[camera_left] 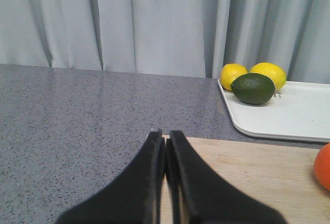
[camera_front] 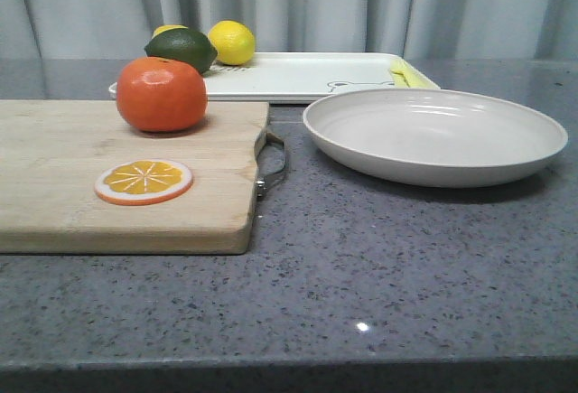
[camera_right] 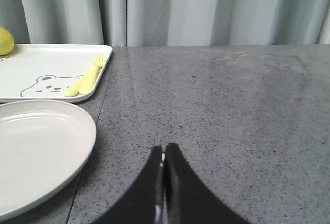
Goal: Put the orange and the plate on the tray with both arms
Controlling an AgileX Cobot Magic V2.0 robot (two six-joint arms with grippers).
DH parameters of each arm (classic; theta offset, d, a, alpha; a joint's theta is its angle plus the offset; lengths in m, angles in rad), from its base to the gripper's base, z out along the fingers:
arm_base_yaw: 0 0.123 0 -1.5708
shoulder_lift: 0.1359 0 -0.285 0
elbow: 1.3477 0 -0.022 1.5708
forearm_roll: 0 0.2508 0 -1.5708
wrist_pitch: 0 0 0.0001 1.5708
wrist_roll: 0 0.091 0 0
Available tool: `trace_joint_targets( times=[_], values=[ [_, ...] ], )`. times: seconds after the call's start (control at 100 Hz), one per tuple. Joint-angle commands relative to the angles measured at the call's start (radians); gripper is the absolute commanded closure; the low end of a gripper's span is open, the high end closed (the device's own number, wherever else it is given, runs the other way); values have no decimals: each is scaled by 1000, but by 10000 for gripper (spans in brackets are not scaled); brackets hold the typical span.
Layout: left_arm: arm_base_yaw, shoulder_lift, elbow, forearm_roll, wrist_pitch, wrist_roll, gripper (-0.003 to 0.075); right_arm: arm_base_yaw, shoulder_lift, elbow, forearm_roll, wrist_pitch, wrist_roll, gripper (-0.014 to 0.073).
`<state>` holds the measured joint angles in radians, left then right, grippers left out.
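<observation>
The orange (camera_front: 162, 93) stands on the far part of the wooden cutting board (camera_front: 63, 194); only its edge (camera_left: 325, 166) shows in the left wrist view. An off-white plate (camera_front: 435, 135) (camera_right: 36, 154) rests on the counter to the right of the board. Behind both lies the white tray (camera_front: 298, 75) (camera_left: 289, 113) (camera_right: 46, 69) with a bear outline. My left gripper (camera_left: 165, 134) is shut and empty over the board's left edge, well apart from the orange. The right gripper (camera_right: 164, 148) is shut and empty over bare counter beside the plate. Neither gripper appears in the front view.
An orange slice disc (camera_front: 144, 182) lies on the board near its front. On the tray sit a dark green lime (camera_front: 181, 49) (camera_left: 252, 88), two lemons (camera_front: 232, 42) (camera_left: 268, 73) and a yellow fork and spoon (camera_right: 88, 77). The board's metal handle (camera_front: 273, 163) points toward the plate. Grey curtains hang behind.
</observation>
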<state>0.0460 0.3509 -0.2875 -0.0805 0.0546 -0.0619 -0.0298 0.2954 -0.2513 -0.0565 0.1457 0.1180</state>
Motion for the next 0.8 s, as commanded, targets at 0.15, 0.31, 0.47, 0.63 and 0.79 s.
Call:
trace_joint_targets(
  times=[0.15, 0.31, 0.47, 0.63, 0.79],
  values=[
    [0, 201, -141, -3, -130, -2, 739, -4, 229, -167, -8, -77, 0, 654],
    [0, 280, -154, -3, -215, -2, 739, -3, 336, -234, -8, -82, 0, 654],
    [0, 310, -154, -3, -220, -2, 739, -3, 371, -235, -8, -108, 0, 654],
    [0, 339, -154, -3, -276, -4, 739, -3, 375, -235, -7, -111, 0, 654],
    [-2, 367, -199, -3, -197, -11, 738, -3, 375, -235, -7, -110, 0, 654]
  ],
)
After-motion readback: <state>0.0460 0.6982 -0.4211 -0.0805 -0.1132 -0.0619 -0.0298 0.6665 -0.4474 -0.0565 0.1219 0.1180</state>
